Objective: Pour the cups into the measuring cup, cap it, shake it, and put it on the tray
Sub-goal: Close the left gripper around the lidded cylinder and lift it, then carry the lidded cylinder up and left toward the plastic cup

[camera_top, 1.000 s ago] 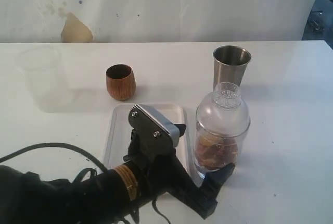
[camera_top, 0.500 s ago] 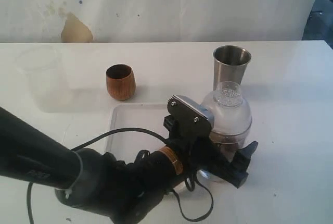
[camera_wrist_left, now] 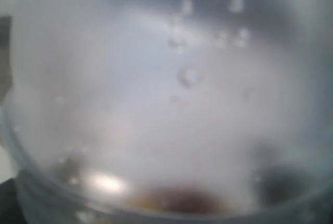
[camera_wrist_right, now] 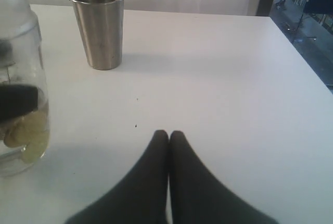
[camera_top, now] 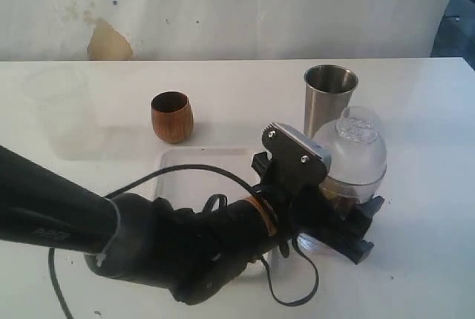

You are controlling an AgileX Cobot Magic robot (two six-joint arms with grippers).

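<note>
Ext cam: raised at near edge, looks across table [camera_top: 423,260] to far wall [camera_top: 223,7]. R wrist cam: low, near-right, faces far-left; shares steel tumbler [camera_wrist_right: 99,26] + measuring cup [camera_wrist_right: 31,67] w/ ext. L wrist cam: pressed against measuring cup, blurred.

On the table [camera_top: 415,185], the tray [camera_top: 194,162] is placed front and centre, partly covered by the left arm [camera_top: 148,241] laid across it. The measuring cup [camera_top: 350,167] is found just right of the tray, tilted, with the lid [camera_top: 356,135] seated on top and the left gripper [camera_top: 364,226] set around its lower part. The steel tumbler [camera_top: 329,96] is stood just behind the measuring cup. The wooden cup [camera_top: 171,116] is set behind the tray, and a plastic cup [camera_top: 63,107] is placed further left. The right gripper [camera_wrist_right: 168,140] is held low over the table, well apart from the steel tumbler
</note>
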